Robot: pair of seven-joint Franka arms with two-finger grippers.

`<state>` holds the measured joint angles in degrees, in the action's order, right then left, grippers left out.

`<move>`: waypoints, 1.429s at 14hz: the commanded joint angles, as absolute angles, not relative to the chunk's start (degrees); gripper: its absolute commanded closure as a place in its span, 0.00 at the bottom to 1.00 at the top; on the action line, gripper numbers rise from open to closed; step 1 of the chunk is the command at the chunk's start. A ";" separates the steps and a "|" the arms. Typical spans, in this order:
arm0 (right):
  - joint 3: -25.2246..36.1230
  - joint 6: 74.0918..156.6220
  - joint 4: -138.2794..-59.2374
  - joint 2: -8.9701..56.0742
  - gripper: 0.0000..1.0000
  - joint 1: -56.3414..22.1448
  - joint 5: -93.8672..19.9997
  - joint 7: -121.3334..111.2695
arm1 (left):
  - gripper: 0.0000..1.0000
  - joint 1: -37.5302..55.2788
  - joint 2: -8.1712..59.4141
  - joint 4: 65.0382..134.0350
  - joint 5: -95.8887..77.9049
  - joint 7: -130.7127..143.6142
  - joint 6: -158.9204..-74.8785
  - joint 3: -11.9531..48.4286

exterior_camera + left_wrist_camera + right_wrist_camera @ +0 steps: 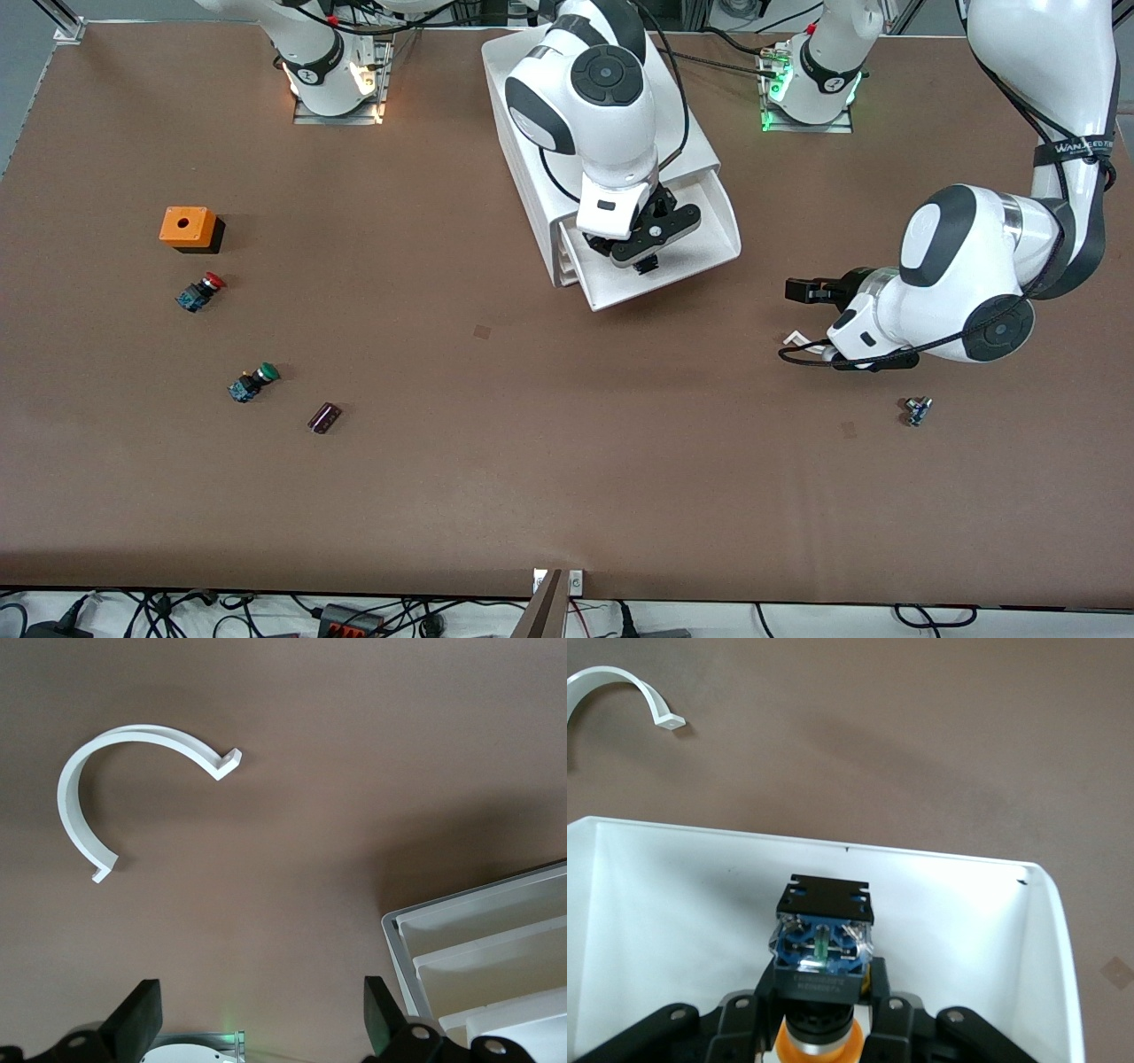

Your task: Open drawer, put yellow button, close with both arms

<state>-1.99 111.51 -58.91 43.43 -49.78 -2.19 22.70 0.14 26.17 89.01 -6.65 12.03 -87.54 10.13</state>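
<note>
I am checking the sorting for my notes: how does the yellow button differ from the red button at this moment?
The yellow button is held in the right gripper over the open drawer; the red button lies on the table near the orange box, toward the right arm's end. The yellow button has a yellow-orange cap, the red button a red one. Both have a black body and a bluish base.

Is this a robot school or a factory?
More likely a robot test lab: two arms bolted to a brown table, loose cables along its edge, and practice parts like the yellow button held over a white drawer.
</note>
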 commanded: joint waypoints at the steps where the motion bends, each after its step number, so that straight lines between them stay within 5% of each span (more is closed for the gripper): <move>1: -2.90 111.18 -56.43 45.44 1.00 -49.66 -2.99 24.34 | 0.00 0.09 25.75 89.38 -6.15 12.66 -87.36 10.46; 6: -3.78 110.74 -56.43 45.44 0.95 -49.66 -3.08 25.05 | 0.00 0.09 25.49 89.30 -6.15 12.92 -87.28 10.46; 7: -3.61 110.92 -56.43 45.35 0.37 -49.66 -2.99 25.14 | 0.00 0.00 25.49 89.30 -6.15 13.88 -87.28 10.46; 8: -3.60 111.00 -56.34 45.35 0.00 -49.57 -2.99 25.14 | 0.00 0.00 25.49 89.30 -6.15 14.15 -87.28 10.46; 16: -3.16 104.52 -50.46 43.07 0.00 -46.77 -2.90 28.74 | 0.00 1.14 27.76 87.90 -5.10 13.72 -92.46 10.28; 20: -2.99 97.49 -50.27 39.91 0.00 -38.87 -2.29 28.22 | 0.00 0.53 36.27 75.09 -4.22 13.45 -93.77 10.20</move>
<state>-2.34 101.06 -50.41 41.26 -42.74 -2.16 28.21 0.54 30.08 84.37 -6.02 13.31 -94.02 10.07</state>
